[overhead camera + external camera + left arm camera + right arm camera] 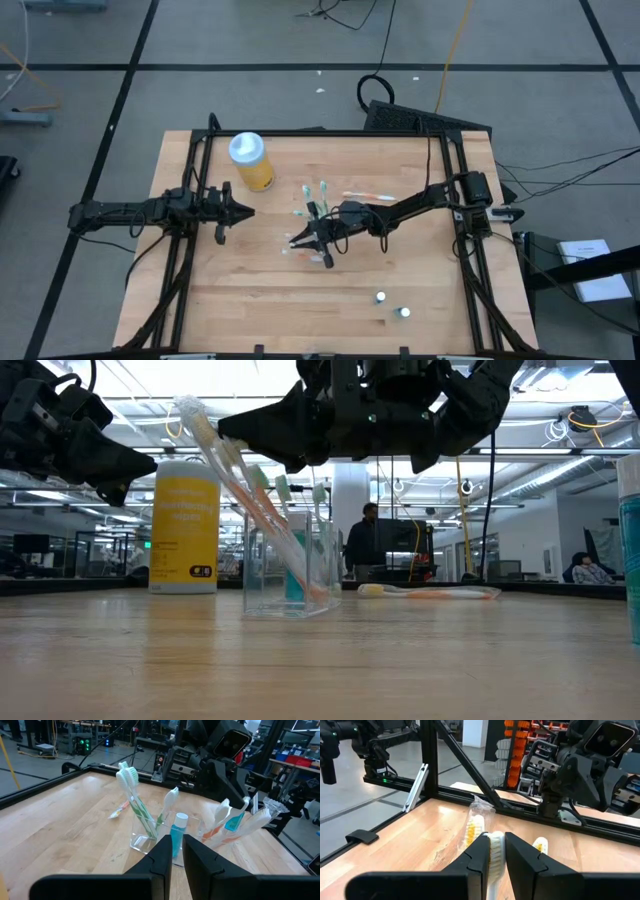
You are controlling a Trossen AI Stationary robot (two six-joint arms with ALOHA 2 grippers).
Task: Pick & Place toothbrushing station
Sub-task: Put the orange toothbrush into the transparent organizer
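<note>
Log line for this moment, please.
right gripper: shut on toothbrush, above clear cup | left gripper: shut, waiting beside yellow bottle

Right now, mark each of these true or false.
1. The right gripper is over the clear cup. True.
2. The right gripper's jaws are shut on a toothbrush. True.
3. The yellow bottle lies on its side. False: it stands upright.
4. The left gripper holds a tube. False: it waits at the table's left, shut on nothing.
5. One toothbrush lies flat on the table. True.
</note>
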